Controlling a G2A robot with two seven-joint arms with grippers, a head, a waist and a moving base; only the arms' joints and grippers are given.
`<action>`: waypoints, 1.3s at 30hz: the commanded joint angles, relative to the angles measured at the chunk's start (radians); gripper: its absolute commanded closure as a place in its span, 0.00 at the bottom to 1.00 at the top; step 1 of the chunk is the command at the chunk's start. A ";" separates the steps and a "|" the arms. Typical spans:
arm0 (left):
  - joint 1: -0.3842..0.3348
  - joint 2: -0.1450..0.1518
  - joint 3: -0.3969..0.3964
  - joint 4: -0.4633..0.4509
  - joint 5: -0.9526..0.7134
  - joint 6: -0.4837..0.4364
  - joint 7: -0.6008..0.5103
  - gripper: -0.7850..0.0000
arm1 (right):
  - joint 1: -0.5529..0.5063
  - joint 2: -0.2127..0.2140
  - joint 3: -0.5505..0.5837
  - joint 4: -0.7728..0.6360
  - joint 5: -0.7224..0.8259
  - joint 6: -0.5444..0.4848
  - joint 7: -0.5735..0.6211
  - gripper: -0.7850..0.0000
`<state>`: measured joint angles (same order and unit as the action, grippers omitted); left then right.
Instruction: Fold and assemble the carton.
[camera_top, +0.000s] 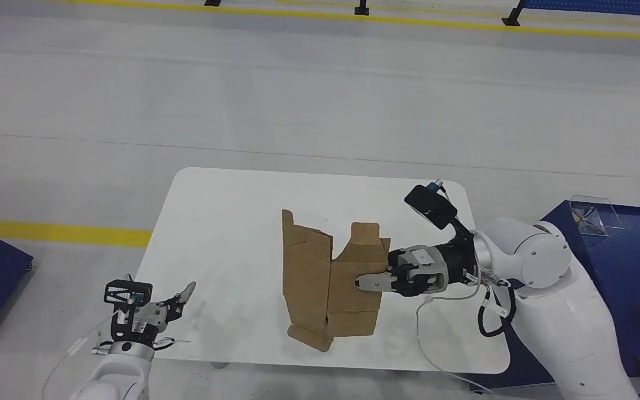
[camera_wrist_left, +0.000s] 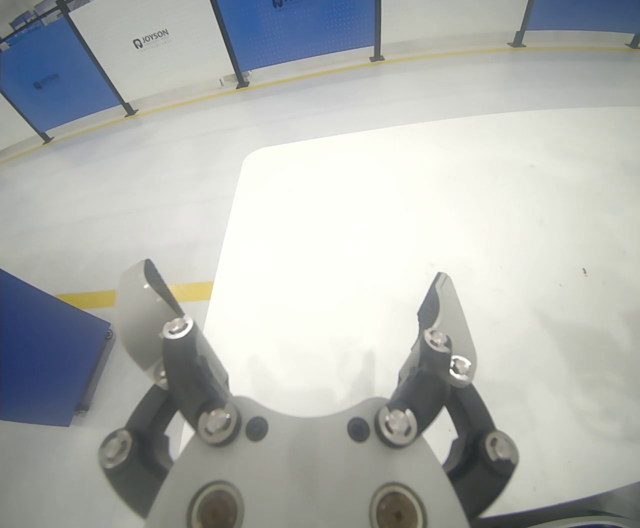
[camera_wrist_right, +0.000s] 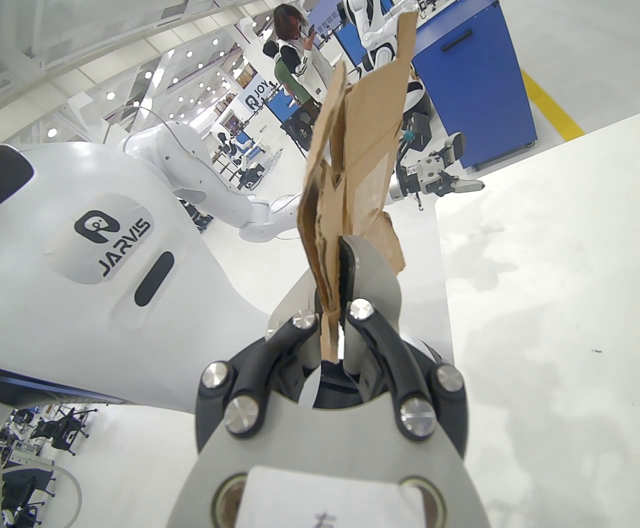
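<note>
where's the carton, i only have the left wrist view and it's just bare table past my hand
observer: The brown corrugated cardboard carton is up in the air, partly folded, above the middle of the white table.
operator: is anything holding it
observer: Yes, the right hand is shut on its right-side edge.
operator: and my left hand, close to it
observer: No, the left hand is at the table's near left corner, apart from the carton.
</note>
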<state>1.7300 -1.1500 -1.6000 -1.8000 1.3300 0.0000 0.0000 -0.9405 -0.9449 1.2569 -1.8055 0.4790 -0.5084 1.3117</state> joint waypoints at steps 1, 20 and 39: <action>0.000 0.000 0.000 0.000 0.000 0.000 0.000 0.00 | 0.000 0.000 0.000 0.000 0.000 0.000 0.000 1.00; 0.000 0.000 0.000 0.000 0.000 0.000 0.000 0.00 | -0.011 -0.001 0.004 -0.004 0.158 0.041 0.015 1.00; 0.000 0.000 0.000 0.000 0.000 0.000 0.000 0.00 | 0.088 -0.121 -0.317 0.311 1.619 0.890 0.127 1.00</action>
<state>1.7300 -1.1500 -1.6000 -1.8000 1.3300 0.0000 0.0000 -0.8529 -1.0511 0.9934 -1.5029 1.9822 0.3199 1.4882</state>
